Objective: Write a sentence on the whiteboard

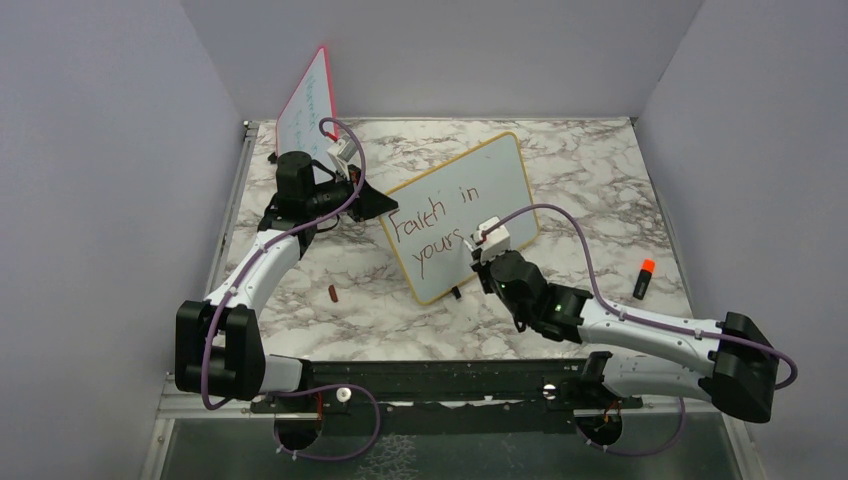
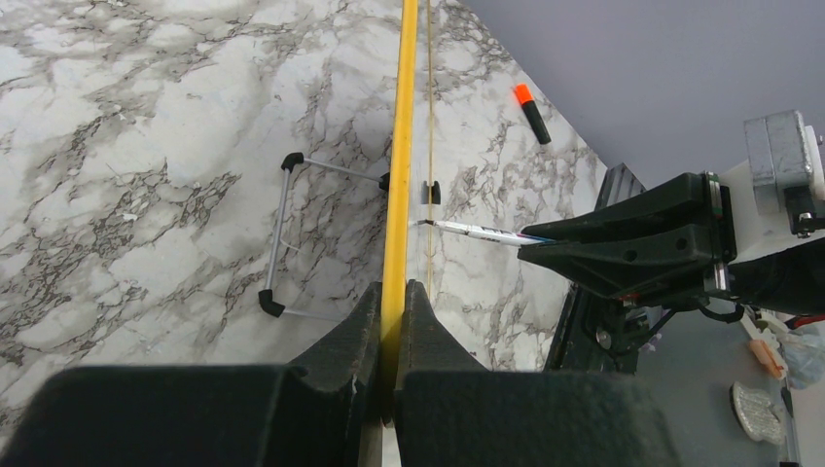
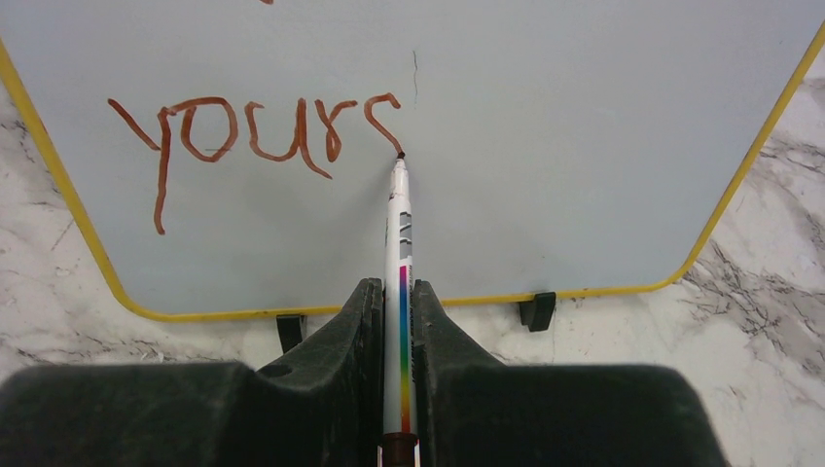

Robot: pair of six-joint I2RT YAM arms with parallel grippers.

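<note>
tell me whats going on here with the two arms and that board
The left tool is clamped on the yellow edge of the whiteboard, steadying it. The right tool grips a marker with its tip on the board, mid-word. The sentence reads "Faith in yours" and is not finished. An orange-capped marker lies off to the right, untouched.

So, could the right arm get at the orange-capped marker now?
Probably yes: the orange-capped marker lies in the open beside it. But the right gripper is shut on the pen, so no grasp.
</note>
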